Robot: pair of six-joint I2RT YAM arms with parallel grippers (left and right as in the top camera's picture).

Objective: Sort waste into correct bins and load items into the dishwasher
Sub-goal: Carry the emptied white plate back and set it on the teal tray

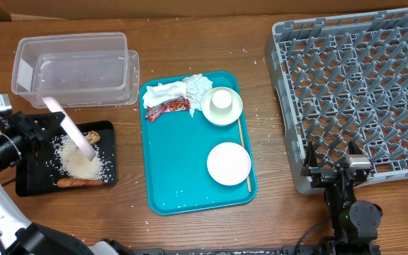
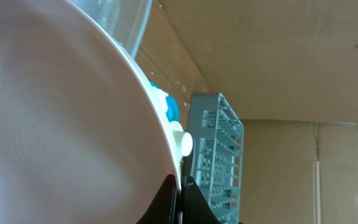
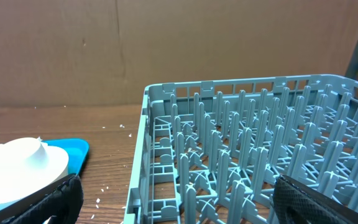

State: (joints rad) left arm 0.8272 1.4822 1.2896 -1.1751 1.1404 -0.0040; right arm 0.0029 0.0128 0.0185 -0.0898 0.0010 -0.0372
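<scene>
My left gripper point(image 1: 54, 122) is shut on the rim of a pale pink plate point(image 1: 73, 131), which it holds tilted on edge over the black bin point(image 1: 28, 173). In the left wrist view the plate point(image 2: 61, 124) fills the left side, its rim pinched at the gripper point(image 2: 180, 183). White rice point(image 1: 76, 161), a carrot point(image 1: 80, 182) and a brown food bit point(image 1: 92, 136) lie in the bin. The teal tray point(image 1: 176, 163) holds napkins point(image 1: 183, 90), a red wrapper point(image 1: 167, 108), a cup point(image 1: 221, 99) on a saucer point(image 1: 222, 115), a white plate point(image 1: 228, 163) and a wooden stick point(image 1: 244, 152). My right gripper point(image 1: 335, 168) stands open at the dishwasher rack's point(image 1: 360, 85) front edge.
A clear plastic container point(image 1: 76, 67) stands behind the black bin. Rice grains are scattered on the wooden table around the teal tray. In the right wrist view the rack point(image 3: 247, 162) fills the right side between the open gripper point(image 3: 185, 202), with the cup on its saucer at left.
</scene>
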